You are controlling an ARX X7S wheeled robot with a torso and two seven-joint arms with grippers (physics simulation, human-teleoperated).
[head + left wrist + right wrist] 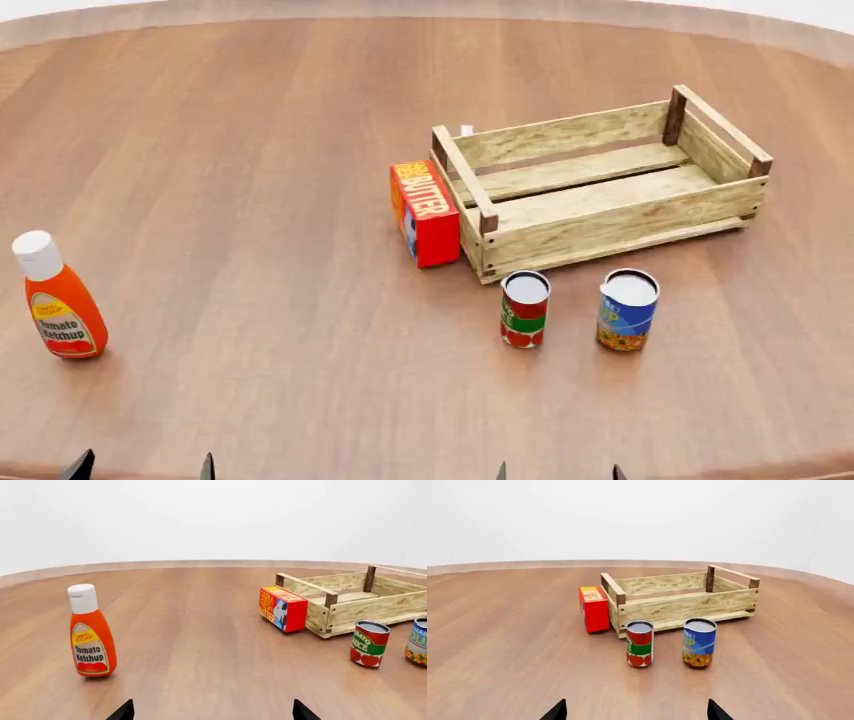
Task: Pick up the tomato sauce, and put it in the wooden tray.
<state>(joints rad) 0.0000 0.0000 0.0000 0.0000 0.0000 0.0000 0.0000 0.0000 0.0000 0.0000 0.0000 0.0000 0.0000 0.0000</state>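
Note:
The tomato sauce (pixel 525 309) is a small red-labelled can with a green band, standing upright on the table just in front of the wooden tray (pixel 607 232). It also shows in the right wrist view as the tomato sauce (pixel 640 643) before the wooden tray (pixel 687 606), and in the left wrist view as the tomato sauce (pixel 369 643) beside the wooden tray (pixel 373 611). My right gripper (pixel 557 472) is open at the near table edge, well short of the can, nothing between its fingers. My left gripper (pixel 142 466) is open too, near the front left.
A blue-and-orange can (pixel 626 309) stands right of the tomato sauce. A red butter box (pixel 423 213) leans against the tray's left end. An orange ketchup bottle (pixel 59 297) with a white cap stands far left. The wooden table (pixel 267 150) is round-edged.

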